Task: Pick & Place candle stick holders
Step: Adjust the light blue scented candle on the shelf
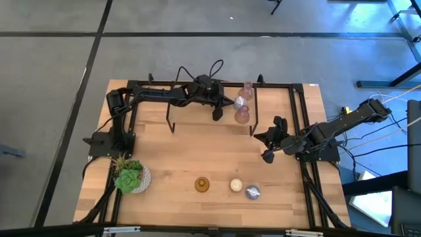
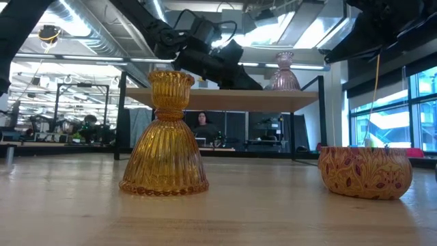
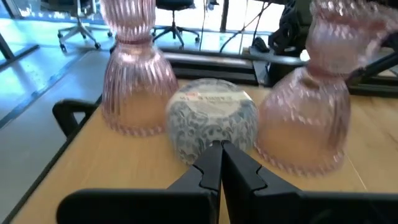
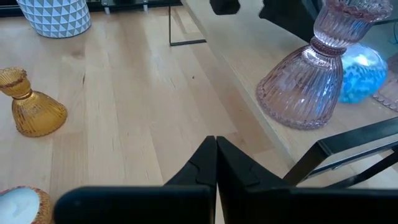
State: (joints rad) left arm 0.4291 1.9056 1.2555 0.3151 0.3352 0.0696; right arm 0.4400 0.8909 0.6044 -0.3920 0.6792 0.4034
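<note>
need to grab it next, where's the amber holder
In the high view the amber holder stands upright near the table's front edge, between the succulent and the cream holder.

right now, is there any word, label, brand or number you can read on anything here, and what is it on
No text can be read in any view.
Small round blue-grey patterned holder between two pink ribbed glass holders: a pale sticker on top with reddish print, too blurred to read.
Low round floral-patterned candle bowl: leaf pattern only, no lettering.
Amber ribbed glass holder: no label seen.
</note>
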